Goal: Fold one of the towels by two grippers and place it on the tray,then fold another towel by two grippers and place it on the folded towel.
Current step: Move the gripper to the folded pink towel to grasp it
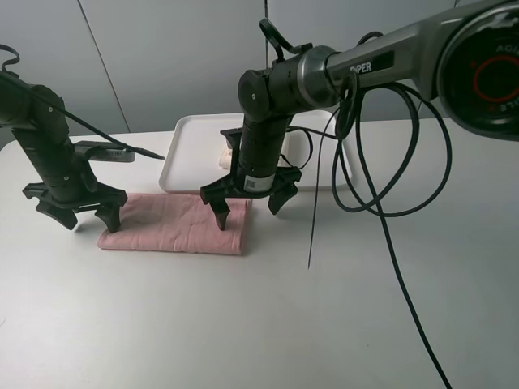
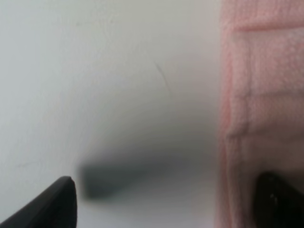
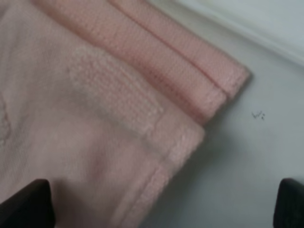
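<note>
On the table (image 1: 243, 324), high view: the pale pink towel (image 1: 174, 223) lies folded in a strip before the tray (image 1: 188, 123); left gripper (image 1: 87, 220) and right gripper (image 1: 250, 212) stand over its 2 ends, wide open, empty. Left wrist: 1 finger (image 2: 278, 202) over cloth, 1 beside it. Right wrist: layered corner between the jaws; best pinch every layer.

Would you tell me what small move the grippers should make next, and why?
Probably close both on the cloth. The pink towel lies folded on the table in front of the tray. The left gripper and right gripper, both open, each straddle one of its ends, one finger over cloth, one over table.
</note>
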Tool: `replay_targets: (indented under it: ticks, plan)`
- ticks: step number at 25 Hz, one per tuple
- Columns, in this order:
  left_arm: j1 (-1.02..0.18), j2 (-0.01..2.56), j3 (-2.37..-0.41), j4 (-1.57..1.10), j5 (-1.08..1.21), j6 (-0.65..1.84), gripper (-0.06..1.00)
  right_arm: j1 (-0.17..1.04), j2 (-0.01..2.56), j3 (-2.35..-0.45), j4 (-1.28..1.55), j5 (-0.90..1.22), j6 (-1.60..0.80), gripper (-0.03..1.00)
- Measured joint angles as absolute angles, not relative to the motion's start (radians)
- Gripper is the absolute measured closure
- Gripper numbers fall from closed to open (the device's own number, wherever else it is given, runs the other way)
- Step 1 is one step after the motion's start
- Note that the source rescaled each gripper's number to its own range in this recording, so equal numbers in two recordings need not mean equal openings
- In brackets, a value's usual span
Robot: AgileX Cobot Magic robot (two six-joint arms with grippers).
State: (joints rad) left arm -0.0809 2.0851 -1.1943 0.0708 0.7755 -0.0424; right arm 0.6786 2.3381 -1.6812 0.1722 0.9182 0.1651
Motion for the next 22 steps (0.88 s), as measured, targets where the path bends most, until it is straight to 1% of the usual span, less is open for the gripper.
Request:
replay_targets:
  ticks: [11, 15, 20, 22]
  plan:
    - [-0.081, 2.087, -1.196, 0.071, 0.777, -0.042, -0.02, 0.686, 2.344, -1.683, 0.211, 0.918, 0.173, -0.03]
    - [-0.081, 2.087, -1.196, 0.071, 0.777, -0.042, -0.02, 0.713, 2.354, -1.69, 0.191, 0.918, 0.177, 0.02]
    - [-0.081, 2.087, -1.196, 0.071, 0.777, -0.042, -0.02, 0.728, 2.363, -1.7, 0.149, 0.924, 0.204, 0.02]
    - [-0.081, 2.087, -1.196, 0.071, 0.777, -0.042, -0.02, 0.728, 2.365, -1.7, 0.145, 0.924, 0.211, 0.04]
